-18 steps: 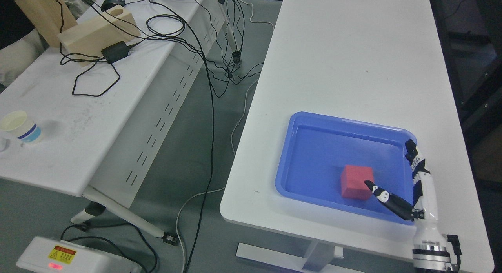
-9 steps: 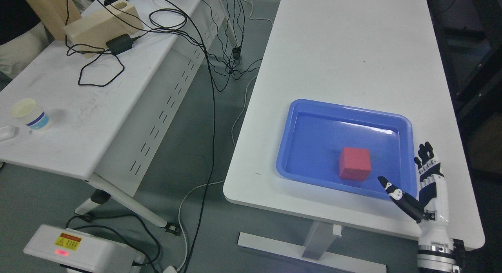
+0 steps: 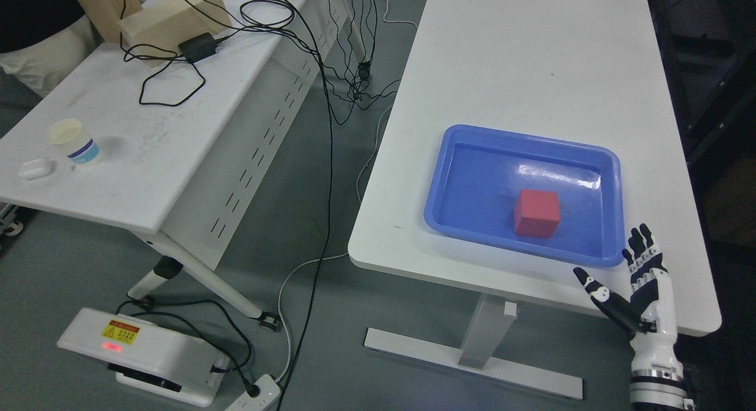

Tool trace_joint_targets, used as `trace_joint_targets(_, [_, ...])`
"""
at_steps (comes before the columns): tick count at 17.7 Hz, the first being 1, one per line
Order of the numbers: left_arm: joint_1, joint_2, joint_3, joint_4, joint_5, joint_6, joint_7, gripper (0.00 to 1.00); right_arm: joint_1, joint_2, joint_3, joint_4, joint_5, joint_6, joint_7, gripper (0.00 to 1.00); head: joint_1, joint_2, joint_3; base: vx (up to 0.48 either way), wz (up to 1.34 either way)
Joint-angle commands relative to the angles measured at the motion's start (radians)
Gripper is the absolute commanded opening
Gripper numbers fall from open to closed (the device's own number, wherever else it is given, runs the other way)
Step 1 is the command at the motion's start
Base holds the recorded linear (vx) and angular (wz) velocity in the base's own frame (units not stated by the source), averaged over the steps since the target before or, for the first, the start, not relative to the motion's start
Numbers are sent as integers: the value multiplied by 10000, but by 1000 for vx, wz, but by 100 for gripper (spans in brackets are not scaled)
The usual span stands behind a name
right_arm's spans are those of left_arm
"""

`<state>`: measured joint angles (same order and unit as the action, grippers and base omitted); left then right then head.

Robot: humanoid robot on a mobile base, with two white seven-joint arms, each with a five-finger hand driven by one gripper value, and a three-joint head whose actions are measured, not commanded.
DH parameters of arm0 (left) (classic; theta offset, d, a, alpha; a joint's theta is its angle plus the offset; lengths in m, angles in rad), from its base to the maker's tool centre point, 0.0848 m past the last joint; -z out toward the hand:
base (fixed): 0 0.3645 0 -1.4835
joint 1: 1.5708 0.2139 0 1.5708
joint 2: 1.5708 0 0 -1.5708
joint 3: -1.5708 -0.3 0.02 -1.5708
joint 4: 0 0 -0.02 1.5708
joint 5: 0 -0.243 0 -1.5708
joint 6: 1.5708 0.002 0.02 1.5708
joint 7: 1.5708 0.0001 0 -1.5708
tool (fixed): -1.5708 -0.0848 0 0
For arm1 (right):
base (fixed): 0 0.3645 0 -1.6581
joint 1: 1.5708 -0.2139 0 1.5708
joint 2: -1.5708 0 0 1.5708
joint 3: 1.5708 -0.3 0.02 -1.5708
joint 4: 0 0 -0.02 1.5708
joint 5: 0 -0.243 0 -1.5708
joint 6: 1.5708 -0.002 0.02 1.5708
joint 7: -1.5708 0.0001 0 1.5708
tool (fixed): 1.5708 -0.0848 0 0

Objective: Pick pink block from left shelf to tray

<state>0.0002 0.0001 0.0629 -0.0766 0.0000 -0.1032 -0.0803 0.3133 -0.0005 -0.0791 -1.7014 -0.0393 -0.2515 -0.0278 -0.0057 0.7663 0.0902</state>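
We find the red block (image 3: pixel 536 213) resting in the blue tray (image 3: pixel 466 234); right hand (image 3: pixel 641 287) at its 5 o'clock, fingers (image 3: pixel 641 251) apart, empty.

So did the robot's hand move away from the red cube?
Yes. The open right hand has pulled back off the blue plastic tray, toward the table's near edge, while the red cube stays in the tray.

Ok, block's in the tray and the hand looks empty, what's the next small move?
Probably just draw the right hand back to rest. The block sits flat inside the tray, and the open hand is clear of the tray's near rim, touching nothing.
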Motion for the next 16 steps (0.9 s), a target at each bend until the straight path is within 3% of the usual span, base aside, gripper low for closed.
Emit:
trace_joint_targets(1, [90, 174, 0, -1, -15, 20, 6, 100, -19, -170, -130, -13, -83, 106, -13, 100, 0, 0, 0, -112, 206])
trace_joint_targets(16, [90, 174, 0, -1, -15, 20, 6, 100, -81, -170, -145, 3, -83, 106, 2, 100, 0, 0, 0, -118, -142])
